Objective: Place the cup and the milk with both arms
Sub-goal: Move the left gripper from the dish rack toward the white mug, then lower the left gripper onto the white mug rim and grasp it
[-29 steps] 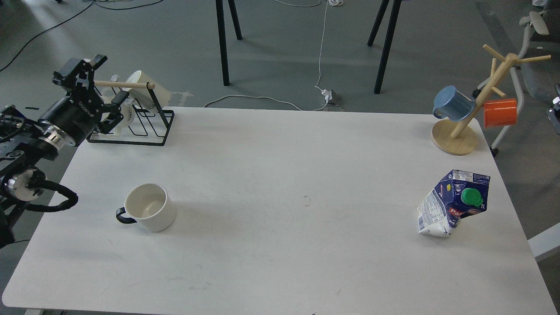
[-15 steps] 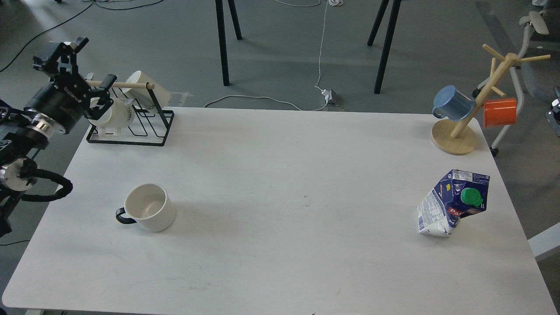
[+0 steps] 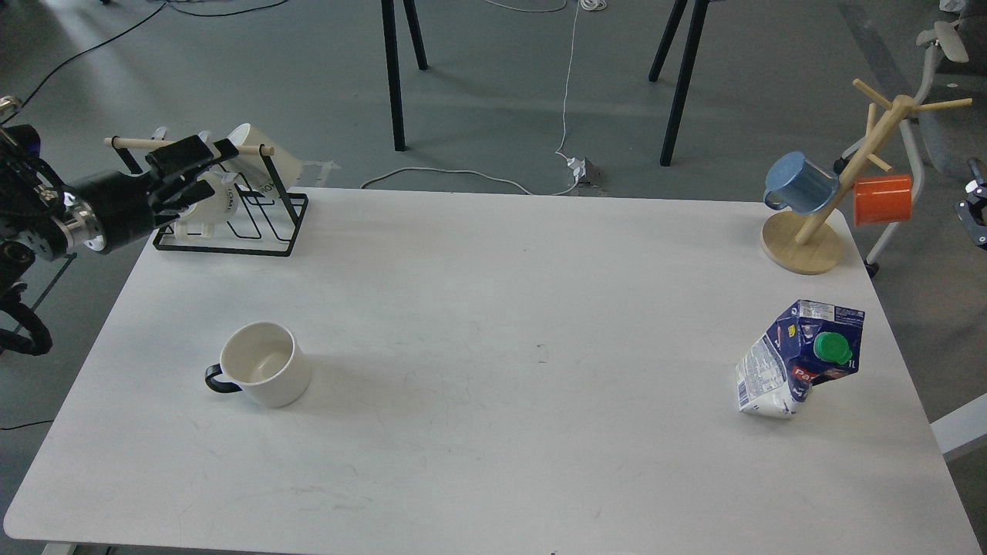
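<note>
A white cup (image 3: pixel 262 375) with a black handle stands upright on the left of the white table (image 3: pixel 493 308), its opening up. A crumpled blue and white milk carton (image 3: pixel 800 360) with a green cap stands on the right side. My left gripper (image 3: pixel 199 173) hovers at the far left, in front of the black wire rack, well behind the cup. Its fingers point right, spread apart and empty. A small dark part of my right arm (image 3: pixel 974 212) shows at the right edge, far from the carton; its fingers cannot be told apart.
A black wire rack (image 3: pixel 254 223) with a wooden bar and white cups stands at the table's back left corner. A wooden mug tree (image 3: pixel 802 245) with a blue mug (image 3: pixel 800 182) and an orange mug (image 3: pixel 882 199) stands at the back right.
</note>
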Available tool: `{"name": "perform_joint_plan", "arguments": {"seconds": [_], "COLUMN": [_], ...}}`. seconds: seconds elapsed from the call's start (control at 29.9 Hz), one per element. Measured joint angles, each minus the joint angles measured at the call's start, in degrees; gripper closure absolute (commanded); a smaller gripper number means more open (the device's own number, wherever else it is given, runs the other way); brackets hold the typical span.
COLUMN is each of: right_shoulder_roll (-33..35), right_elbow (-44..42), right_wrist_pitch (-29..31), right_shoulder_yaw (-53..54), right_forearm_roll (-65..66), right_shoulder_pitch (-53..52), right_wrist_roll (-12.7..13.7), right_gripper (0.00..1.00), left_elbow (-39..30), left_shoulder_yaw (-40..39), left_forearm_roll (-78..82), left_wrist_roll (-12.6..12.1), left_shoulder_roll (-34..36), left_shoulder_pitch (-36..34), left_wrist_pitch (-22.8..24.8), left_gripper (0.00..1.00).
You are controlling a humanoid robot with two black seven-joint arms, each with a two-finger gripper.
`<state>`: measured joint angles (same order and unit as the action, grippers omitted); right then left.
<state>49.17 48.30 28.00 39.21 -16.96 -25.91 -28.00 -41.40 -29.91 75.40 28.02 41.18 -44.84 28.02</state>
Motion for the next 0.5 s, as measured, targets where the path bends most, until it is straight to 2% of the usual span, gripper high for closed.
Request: {"name": "perform_joint_plan", "arguments": {"seconds": [0.2, 0.37, 0.5], "right_shoulder_roll": [0.19, 0.25, 0.31], "right_elbow": [-0.17, -0.23, -0.46], "right_wrist_pitch": [0.0, 0.0, 0.0], "right_shoulder_yaw": [0.0, 0.25, 0.28], "right_forearm_roll": [0.0, 0.0, 0.0], "right_shoulder_pitch": [0.78, 2.07, 2.63], "right_wrist_roll": [0.0, 0.0, 0.0], "right_gripper": [0.03, 0.03, 0.03], "left_elbow": [-11.43, -13.08, -13.25], "left_shoulder_yaw": [1.1, 5.51, 10.07], "left_forearm_roll": [21.91, 30.12, 30.97], "left_wrist_roll": [0.0, -0.02, -0.02], "left_shoulder_roll": [1.17, 1.29, 1.64], "left_shoulder_pitch": [0.95, 0.97, 0.97], "left_wrist_pitch": [-0.11, -2.45, -6.29], "left_gripper": [0.01, 0.01, 0.02]}}
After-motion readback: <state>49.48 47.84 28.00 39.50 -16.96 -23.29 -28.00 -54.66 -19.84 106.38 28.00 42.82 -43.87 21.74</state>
